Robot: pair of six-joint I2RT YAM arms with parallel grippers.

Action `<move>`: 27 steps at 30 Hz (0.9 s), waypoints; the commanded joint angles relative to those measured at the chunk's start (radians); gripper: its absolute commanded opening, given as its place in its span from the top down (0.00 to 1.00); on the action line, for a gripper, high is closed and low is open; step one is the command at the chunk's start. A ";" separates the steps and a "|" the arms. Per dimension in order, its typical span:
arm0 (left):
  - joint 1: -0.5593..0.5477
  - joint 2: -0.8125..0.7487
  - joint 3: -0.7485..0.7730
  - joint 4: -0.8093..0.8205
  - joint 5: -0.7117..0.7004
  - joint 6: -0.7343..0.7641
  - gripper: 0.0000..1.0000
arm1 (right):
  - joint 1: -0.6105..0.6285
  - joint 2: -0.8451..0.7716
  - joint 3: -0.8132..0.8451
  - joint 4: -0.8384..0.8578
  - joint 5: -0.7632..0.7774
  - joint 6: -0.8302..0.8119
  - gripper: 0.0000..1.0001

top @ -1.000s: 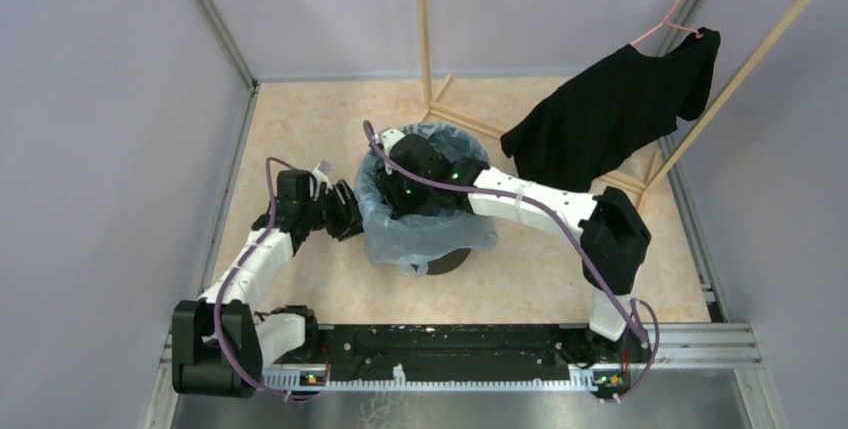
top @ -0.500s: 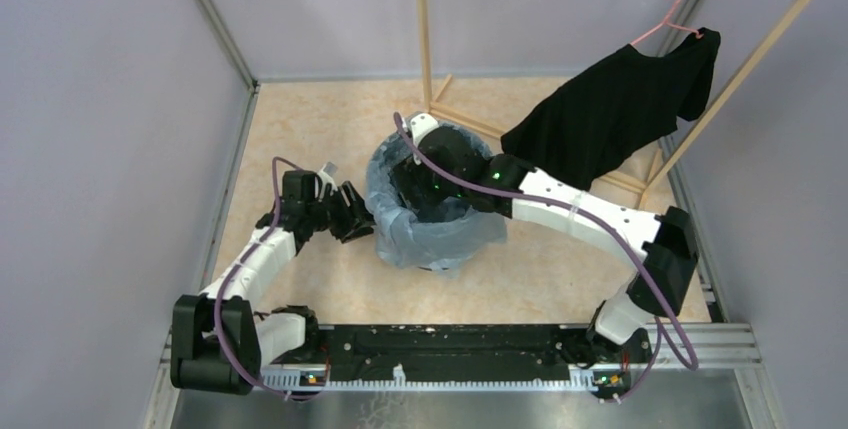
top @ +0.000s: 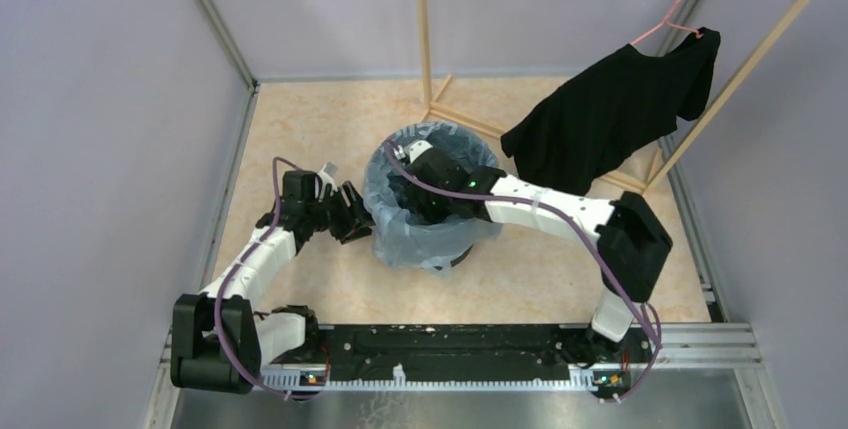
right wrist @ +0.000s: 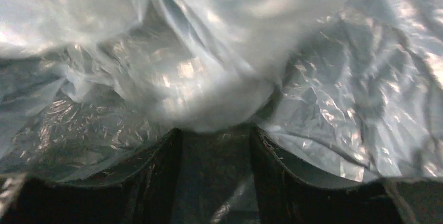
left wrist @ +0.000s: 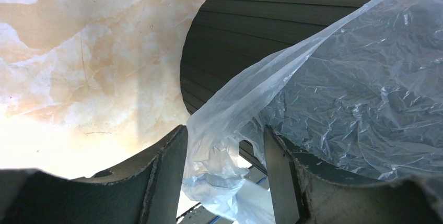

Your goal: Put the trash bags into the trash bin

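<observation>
- The thin, wrinkly, translucent pale blue plastic trash bag [top: 420,244] sits in and over the round black plastic trash bin [left wrist: 251,25]. Its mouth is spread around the rim and loose film hangs down the outside on the near side.
- The bin stands on the marbled beige surface [top: 300,129], roughly midway between the two arms. In the left wrist view its dark wall shows fine horizontal lines.
- The right gripper [right wrist: 214,130] is down inside the bin, the arm reaching over the rim from the right. Its fingers stand apart with a dark gap between them, released. Crumpled blue film fills the right wrist view just past the fingertips, partly blurred.
- The left gripper [left wrist: 223,130] is just beside the bin's left wall, low on the outside. A bunch of the bag's film runs between its fingers, and one edge stretches up toward the rim. The fingers are not closed together, and I cannot tell whether they pinch the film.
- Behind the bin stands a light wooden clothes rack [top: 425,39].
- A black T-shirt [top: 610,129] hangs from the rack on a pink hanger [top: 670,19], well apart from the bag.
</observation>
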State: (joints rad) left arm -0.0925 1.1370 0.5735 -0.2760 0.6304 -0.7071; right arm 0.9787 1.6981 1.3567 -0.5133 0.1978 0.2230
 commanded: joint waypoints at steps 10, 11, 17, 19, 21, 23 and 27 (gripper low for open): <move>-0.003 -0.010 0.049 -0.029 -0.011 0.029 0.37 | -0.008 0.197 -0.045 0.202 -0.158 0.072 0.52; -0.003 -0.012 0.050 -0.030 -0.010 0.029 0.37 | -0.009 0.208 -0.032 0.193 -0.167 0.070 0.51; -0.003 -0.024 0.066 -0.067 -0.037 0.047 0.36 | -0.009 0.123 -0.004 0.137 -0.147 0.058 0.38; -0.003 -0.033 0.067 -0.081 -0.055 0.054 0.36 | -0.010 0.077 0.007 0.108 -0.128 0.051 0.35; 0.000 -0.048 0.079 -0.113 -0.122 0.065 0.36 | -0.010 0.037 0.023 0.076 -0.105 0.045 0.34; 0.002 -0.072 0.093 -0.138 -0.192 0.067 0.35 | -0.009 0.003 0.039 0.046 -0.088 0.039 0.31; 0.006 -0.106 0.131 -0.168 -0.262 0.076 0.30 | -0.010 -0.055 0.057 0.021 -0.063 0.034 0.23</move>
State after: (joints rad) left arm -0.0921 1.0779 0.6334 -0.4091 0.4721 -0.6544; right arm 0.9768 1.7500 1.3457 -0.4751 0.0906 0.2722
